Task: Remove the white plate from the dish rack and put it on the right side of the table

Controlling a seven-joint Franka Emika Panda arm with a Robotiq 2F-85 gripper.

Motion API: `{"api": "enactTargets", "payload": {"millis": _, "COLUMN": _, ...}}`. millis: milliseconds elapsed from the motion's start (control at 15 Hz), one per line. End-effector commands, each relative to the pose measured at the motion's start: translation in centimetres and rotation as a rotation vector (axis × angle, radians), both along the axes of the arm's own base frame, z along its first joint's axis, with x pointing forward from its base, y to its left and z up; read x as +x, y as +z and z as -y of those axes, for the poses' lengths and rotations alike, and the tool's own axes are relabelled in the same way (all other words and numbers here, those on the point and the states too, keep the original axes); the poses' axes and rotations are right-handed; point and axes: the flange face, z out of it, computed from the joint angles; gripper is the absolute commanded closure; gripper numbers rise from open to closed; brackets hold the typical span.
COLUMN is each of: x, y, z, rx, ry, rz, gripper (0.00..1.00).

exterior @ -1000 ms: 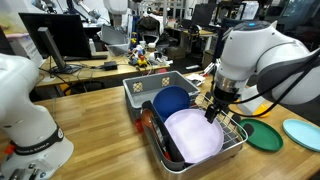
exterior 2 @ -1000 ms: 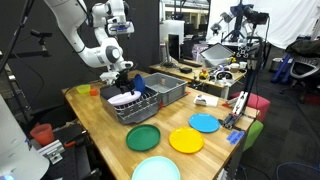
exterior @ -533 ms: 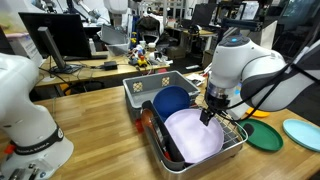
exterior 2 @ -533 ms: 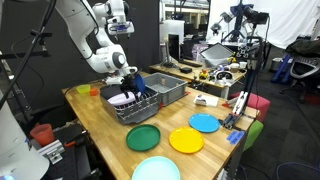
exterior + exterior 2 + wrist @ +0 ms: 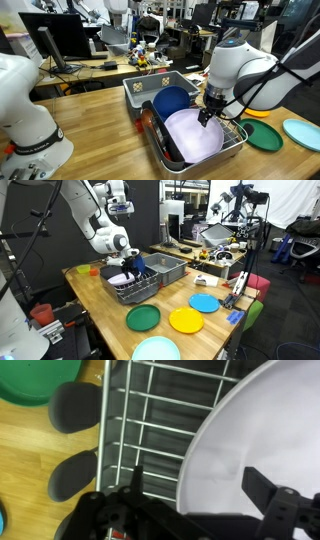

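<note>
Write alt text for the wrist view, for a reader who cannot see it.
The open gripper hangs over the rim of the white plate, one finger over the plate, the other over the dish rack. At left lie the wooden table and part of a green plate.

The long light-brown wooden butcher-block table (image 5: 95, 308) carries a rectangular silver wire dish rack (image 5: 127, 294) toward its far end, with a grey plastic tub (image 5: 170, 274) just beside it. Nearer the front edge four round plates lie flat on the wood: a dark green plate (image 5: 142, 317), an orange-yellow plate (image 5: 186, 320), a small blue plate (image 5: 204, 303) by the side edge, and a pale blue plate (image 5: 156, 349) at the front edge.
</note>
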Motion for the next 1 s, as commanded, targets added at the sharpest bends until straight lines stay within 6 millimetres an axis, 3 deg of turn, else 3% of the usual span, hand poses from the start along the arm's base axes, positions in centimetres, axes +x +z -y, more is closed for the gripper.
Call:
{"api": "enactTargets", "payload": {"millis": 0, "x": 0.44, "y": -0.13, "z": 0.44, "rx": 0.04, "ry": -0.014, "rz": -0.014, "gripper": 0.0}}
{"api": "enactTargets", "payload": {"millis": 400, "x": 0.81, "y": 0.06, "z": 1.04, "rx": 0.073, "ry": -0.043, "rz": -0.026, "gripper": 0.01}}
{"api": "enactTargets", "payload": {"millis": 533, "x": 0.9, "y": 0.08, "z": 1.18, "rx": 0.095, "ry": -0.054, "rz": -0.034, "gripper": 0.26}}
{"api": "enactTargets", "payload": {"millis": 933, "x": 1.02, "y": 0.35, "z": 1.21, "rx": 0.121, "ry": -0.064, "rz": -0.036, "gripper": 0.67}}
